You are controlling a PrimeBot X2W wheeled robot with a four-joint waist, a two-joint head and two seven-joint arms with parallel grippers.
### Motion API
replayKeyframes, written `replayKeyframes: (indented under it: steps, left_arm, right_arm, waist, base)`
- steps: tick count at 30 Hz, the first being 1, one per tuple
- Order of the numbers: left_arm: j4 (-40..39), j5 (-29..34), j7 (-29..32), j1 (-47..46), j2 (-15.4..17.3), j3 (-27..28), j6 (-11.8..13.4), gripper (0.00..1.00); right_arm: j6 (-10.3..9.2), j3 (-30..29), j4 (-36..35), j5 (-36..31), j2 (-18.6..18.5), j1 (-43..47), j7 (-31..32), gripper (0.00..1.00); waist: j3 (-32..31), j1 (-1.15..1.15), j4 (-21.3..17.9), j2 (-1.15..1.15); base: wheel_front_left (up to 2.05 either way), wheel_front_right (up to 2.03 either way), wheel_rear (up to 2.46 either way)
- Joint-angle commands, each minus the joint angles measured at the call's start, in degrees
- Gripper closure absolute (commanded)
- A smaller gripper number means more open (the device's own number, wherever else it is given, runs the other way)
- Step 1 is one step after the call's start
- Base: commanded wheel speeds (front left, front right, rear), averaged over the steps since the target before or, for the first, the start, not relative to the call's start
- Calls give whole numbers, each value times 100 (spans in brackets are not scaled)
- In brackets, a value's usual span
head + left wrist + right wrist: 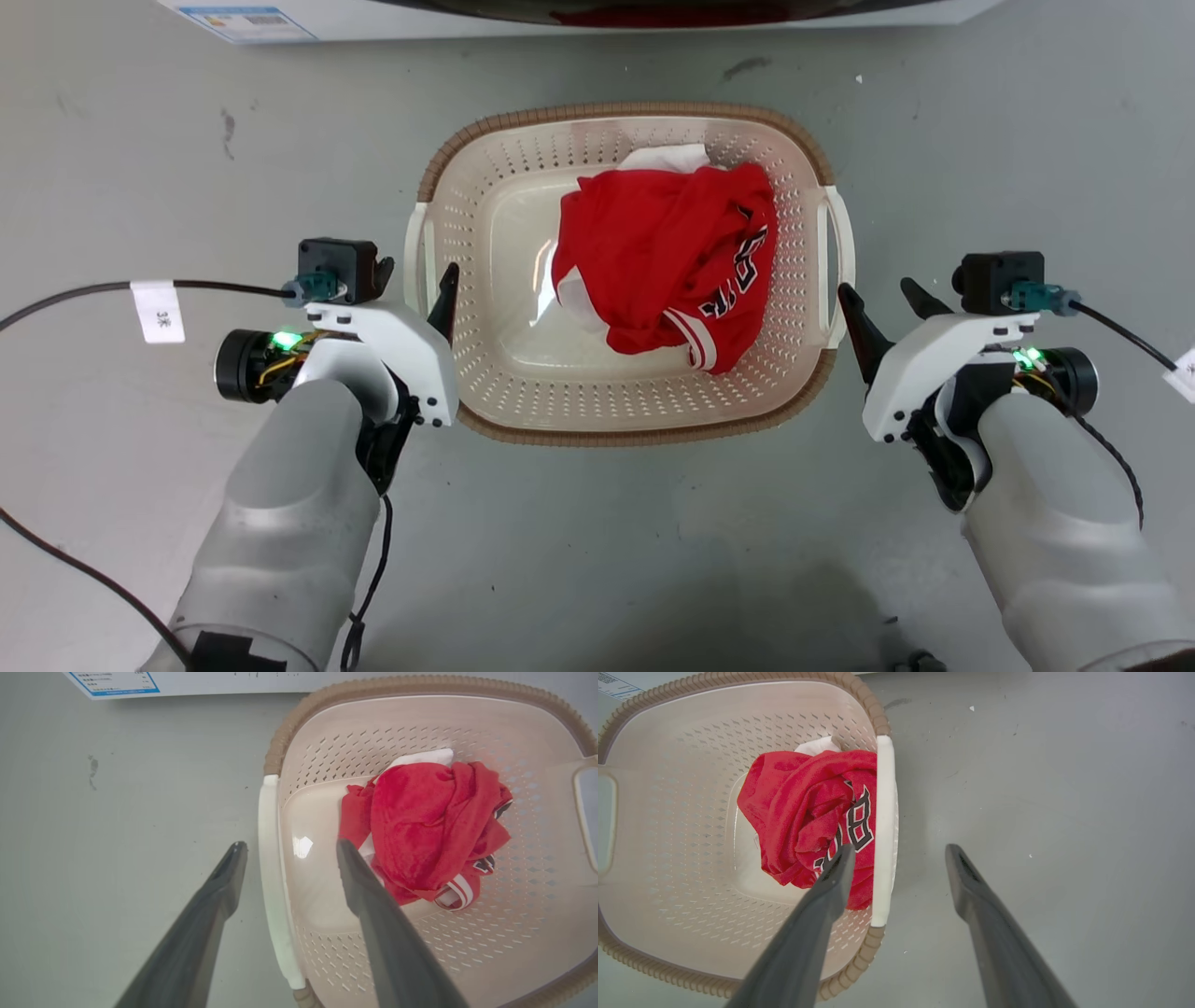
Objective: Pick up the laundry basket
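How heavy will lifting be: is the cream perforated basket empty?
Not empty: the cream perforated plastic basket holds a crumpled red jersey.

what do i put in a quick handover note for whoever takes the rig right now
Left end effector: open, one finger inside the laundry basket, one outside, straddling its left handle; no grip.
Right end effector: open, straddling the right handle the same way; no grip.
The basket sits on the grey floor between the arms, with a red garment on a white cloth inside.
Done: both arms lined up at the handles.
Left: close on both handles, then lift evenly so the load doesn't tip.
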Motion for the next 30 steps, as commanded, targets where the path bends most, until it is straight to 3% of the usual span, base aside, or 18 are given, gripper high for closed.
replayKeyframes:
  steps: [1,9,20,21,22,23,24,25,30]
  left_arm:
    - [105,-55,70,-156,41,-14,-14,0]
    - [562,-205,391,-590,117,-132,-47,0]
    - [901,-456,566,-1026,83,-312,-59,0]
    - [906,-492,578,-1054,74,-343,-59,23]
    - [911,-539,614,-1084,62,-376,-59,56]
    - [906,-598,645,-1102,47,-421,-60,100]
    - [892,-649,672,-1118,41,-472,-60,100]
    - [871,-697,687,-1132,50,-521,-60,100]
    - [802,-957,735,-1099,84,-765,-62,100]
  right_arm:
    - [-2,87,174,91,33,-199,-40,0]
    - [-2,519,914,487,119,-782,-22,0]
    - [-2,926,1421,952,179,-1245,227,0]
    - [-2,962,1457,990,177,-1270,257,0]
    - [-2,994,1496,1036,168,-1299,294,0]
    - [-2,1029,1526,1091,172,-1322,369,52]
    - [-2,1059,1540,1135,172,-1339,414,95]
    - [-2,1095,1548,1172,158,-1353,447,100]
    - [-3,1289,1571,1348,104,-1350,489,100]
  waist:
    - [133,-1,-46,0]
    - [436,-1,-101,0]
    - [688,-1,-83,0]
    - [703,-1,-74,0]
    - [718,-1,-66,0]
    - [733,-1,-57,0]
    - [746,-1,-50,0]
    - [755,-1,-42,0]
    - [743,-1,-30,0]
  base:
    - [0,0,0]
    - [0,0,0]
    - [0,0,0]
    - [0,0,0]
    - [0,0,0]
    - [0,0,0]
    - [0,0,0]
    - [0,0,0]
    - [0,0,0]
